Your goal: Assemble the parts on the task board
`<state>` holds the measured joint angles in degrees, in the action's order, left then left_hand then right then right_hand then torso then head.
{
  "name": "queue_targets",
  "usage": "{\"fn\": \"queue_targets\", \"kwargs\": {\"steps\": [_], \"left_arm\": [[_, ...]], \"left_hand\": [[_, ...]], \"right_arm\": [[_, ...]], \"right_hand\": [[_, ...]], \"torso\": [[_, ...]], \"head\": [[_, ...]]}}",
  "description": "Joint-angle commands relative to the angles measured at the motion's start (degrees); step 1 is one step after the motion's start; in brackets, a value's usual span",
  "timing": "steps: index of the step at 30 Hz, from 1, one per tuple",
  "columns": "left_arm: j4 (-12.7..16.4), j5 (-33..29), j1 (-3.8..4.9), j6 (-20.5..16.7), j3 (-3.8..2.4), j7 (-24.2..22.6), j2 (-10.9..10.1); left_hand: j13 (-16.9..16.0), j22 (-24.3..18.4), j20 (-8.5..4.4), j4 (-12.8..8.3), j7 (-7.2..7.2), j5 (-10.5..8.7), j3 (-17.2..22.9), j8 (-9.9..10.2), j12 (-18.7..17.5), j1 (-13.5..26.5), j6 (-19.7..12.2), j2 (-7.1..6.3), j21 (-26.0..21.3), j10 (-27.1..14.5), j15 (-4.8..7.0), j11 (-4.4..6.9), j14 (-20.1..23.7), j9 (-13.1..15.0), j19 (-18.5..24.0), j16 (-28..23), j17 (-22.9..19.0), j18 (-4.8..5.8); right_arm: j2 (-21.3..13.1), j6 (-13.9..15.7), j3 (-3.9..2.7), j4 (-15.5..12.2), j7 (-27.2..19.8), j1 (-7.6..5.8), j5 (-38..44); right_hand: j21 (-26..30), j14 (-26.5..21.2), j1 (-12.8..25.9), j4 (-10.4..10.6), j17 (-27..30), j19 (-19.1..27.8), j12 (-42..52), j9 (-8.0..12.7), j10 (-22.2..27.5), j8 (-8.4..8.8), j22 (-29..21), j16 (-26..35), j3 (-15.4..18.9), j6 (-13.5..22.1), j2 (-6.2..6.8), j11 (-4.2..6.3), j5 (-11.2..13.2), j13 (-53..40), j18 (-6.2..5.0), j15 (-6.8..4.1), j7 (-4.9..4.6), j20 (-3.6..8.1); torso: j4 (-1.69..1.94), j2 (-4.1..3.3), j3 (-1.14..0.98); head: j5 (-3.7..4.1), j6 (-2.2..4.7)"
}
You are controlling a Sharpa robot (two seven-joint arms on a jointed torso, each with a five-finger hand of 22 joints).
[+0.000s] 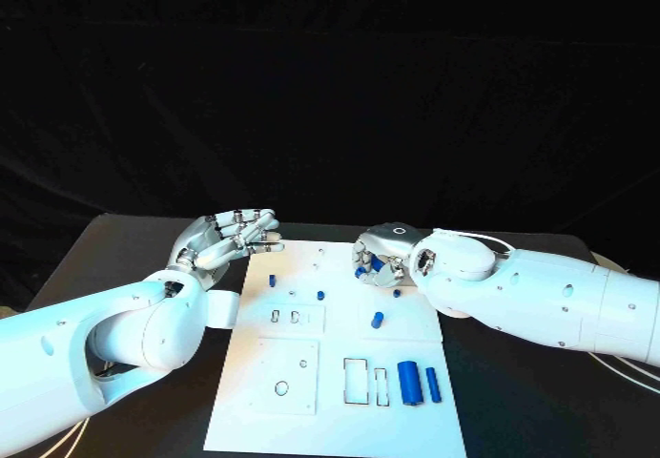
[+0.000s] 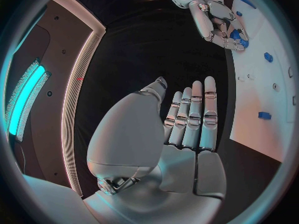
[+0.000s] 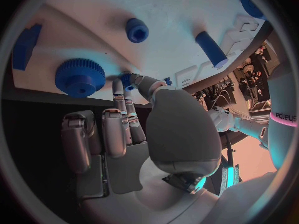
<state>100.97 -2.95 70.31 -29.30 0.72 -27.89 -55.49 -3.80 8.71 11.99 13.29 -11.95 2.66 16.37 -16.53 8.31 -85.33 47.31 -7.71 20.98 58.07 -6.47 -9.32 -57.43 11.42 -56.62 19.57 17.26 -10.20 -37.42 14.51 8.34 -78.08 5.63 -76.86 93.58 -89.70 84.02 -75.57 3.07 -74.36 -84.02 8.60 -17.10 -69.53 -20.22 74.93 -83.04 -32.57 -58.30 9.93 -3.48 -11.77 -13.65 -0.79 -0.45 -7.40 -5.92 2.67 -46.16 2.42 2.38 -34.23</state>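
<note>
The white task board lies in the middle of the black table, its long side running away from the robot. Small blue parts are scattered over it.

The left hand hovers at the board's far left corner, just off its edge, palm up and fingers stretched out side by side — it holds nothing. In the left wrist view the fingers are straight and close together over the dark table, with the board's edge beside them.

The right hand is bent down over the far part of the board, fingers curled toward the surface. Between the fingertips sits a small blue peg, pinched by thumb and a finger in the right wrist view; the head view shows blue between the fingers at the same spot.

Just beside that hand a blue gear lies flat on the board. Farther along are a short blue knob and a blue rod.

Near the robot's end of the board a thick blue cylinder and a thinner blue pin lie side by side, next to two rectangular slots.
</note>
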Motion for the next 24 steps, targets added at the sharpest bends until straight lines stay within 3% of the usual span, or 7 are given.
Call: {"fn": "queue_targets", "kwargs": {"steps": [1, 8, 24], "left_arm": [[0.01, 0.30, 0.12, 1.26, -0.06, 0.04, 0.01], [-0.14, 0.30, 0.12, 1.42, -0.05, 0.12, -0.01], [-0.31, 0.30, 0.12, 1.64, -0.05, 0.11, 0.30]], "left_hand": [[0.10, -0.08, 0.09, 0.28, -0.53, 0.18, 0.10, 0.39, -0.44, 0.22, -0.09, -0.27, -0.05, 0.09, -0.11, -0.17, -0.36, -0.09, -0.46, -0.18, 0.09, -0.27], [0.10, -0.10, 0.10, 0.27, -0.56, 0.18, 0.13, 0.44, -0.53, 0.20, -0.15, -0.28, -0.06, 0.04, -0.12, -0.20, -0.37, -0.12, -0.47, -0.20, 0.12, -0.27], [0.10, -0.12, 0.10, 0.25, -0.59, 0.18, 0.16, 0.49, -0.61, 0.14, -0.20, -0.29, -0.08, 0.00, -0.14, -0.22, -0.36, -0.14, -0.47, -0.24, 0.13, -0.26]], "right_arm": [[-0.03, 4.29, 0.03, -0.72, 0.83, 0.09, 1.11], [0.81, 8.71, -0.21, -1.33, 2.09, -0.14, 1.18], [7.76, 13.17, -0.41, 5.72, 2.98, -0.33, 1.04]], "right_hand": [[-0.14, 2.95, -0.93, -0.46, 0.07, -5.79, 0.20, -2.10, -0.35, -0.86, 14.75, -0.09, 0.03, -0.66, -1.61, 0.10, -0.22, -0.28, 0.72, -0.32, 0.42, 0.37], [-0.14, 2.99, -0.95, -0.71, -0.04, -5.80, 0.17, -2.52, -0.25, -1.06, 14.76, -0.16, 0.01, -0.44, -1.59, 0.10, -0.08, -0.44, 0.72, -0.36, 0.38, 0.46], [-0.15, 3.01, -0.76, -0.75, -0.11, -5.81, 0.10, -2.82, -0.07, -1.15, 14.78, -0.21, 0.05, -0.17, -1.54, 0.03, 0.16, -0.55, 0.73, -0.33, 0.30, 0.48]], "torso": [[0.03, -0.19, -0.01], [0.20, -0.25, 0.12], [0.46, -0.67, 0.10]], "head": [[-0.02, 0.33], [0.05, 0.78], [0.12, 1.12]]}}
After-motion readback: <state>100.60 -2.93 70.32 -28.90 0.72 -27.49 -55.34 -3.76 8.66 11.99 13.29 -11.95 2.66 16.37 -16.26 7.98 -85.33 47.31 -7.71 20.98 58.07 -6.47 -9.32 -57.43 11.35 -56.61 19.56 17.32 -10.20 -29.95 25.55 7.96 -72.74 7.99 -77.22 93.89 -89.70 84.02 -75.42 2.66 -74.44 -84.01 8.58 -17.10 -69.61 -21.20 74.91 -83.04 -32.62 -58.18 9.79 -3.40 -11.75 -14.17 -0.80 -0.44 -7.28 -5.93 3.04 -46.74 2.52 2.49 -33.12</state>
